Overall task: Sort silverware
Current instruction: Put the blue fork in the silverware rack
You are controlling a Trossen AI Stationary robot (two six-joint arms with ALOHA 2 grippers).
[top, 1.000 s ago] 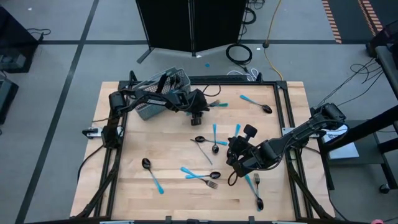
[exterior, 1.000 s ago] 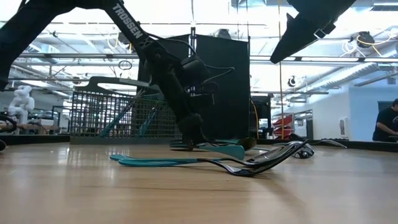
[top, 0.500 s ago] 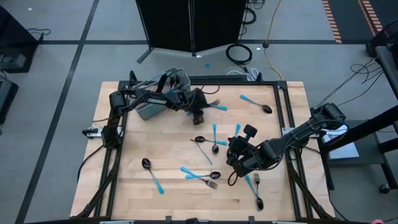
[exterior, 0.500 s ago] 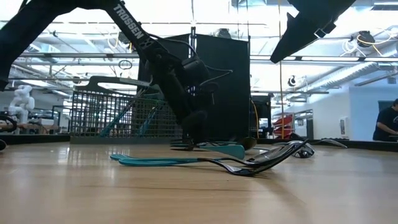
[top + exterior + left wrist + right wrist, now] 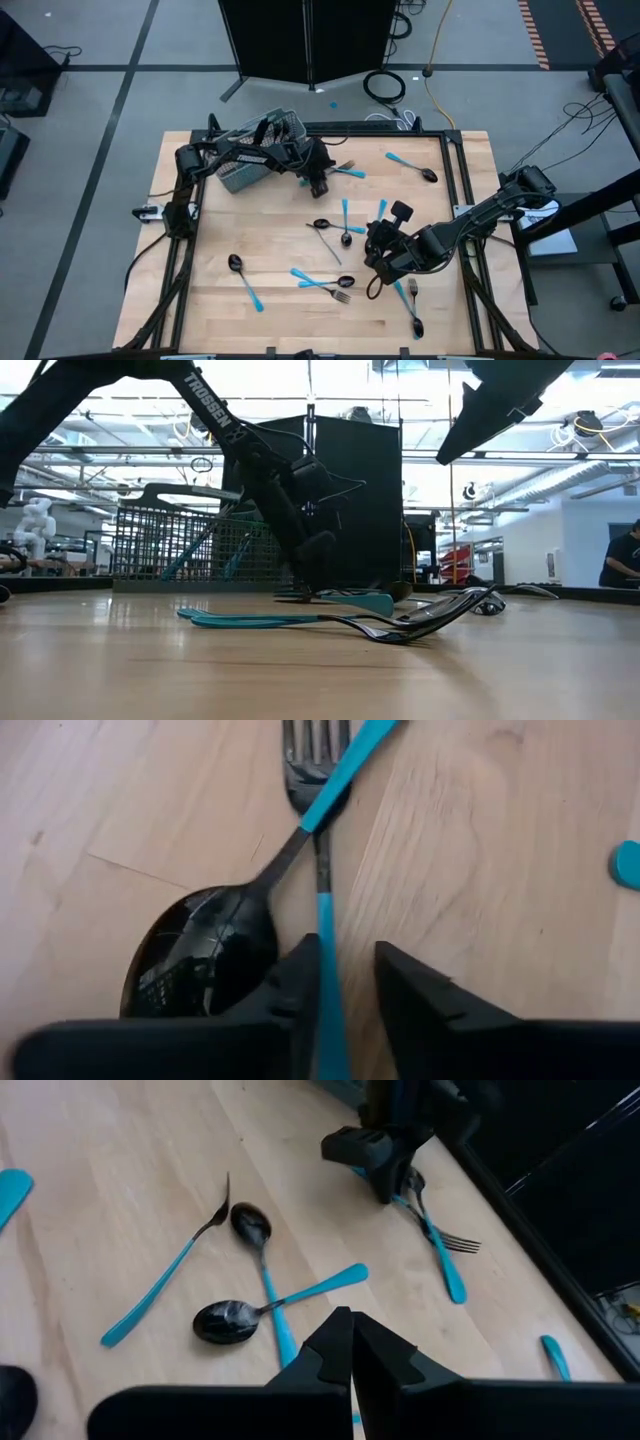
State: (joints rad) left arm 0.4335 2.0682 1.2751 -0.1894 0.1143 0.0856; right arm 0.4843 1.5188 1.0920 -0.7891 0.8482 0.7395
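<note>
One fork (image 5: 322, 870) (tines away) between left jaws.

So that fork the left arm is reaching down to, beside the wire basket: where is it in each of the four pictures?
High view: the fork lies just right of the left gripper, at the table's far side.
Low view: cannot pick it out behind the arm.
Left wrist view: the fork runs up from between the fingers, a spoon crossing it.
Right wrist view: fork under the far gripper.
Shared landmark: the left gripper.
</note>
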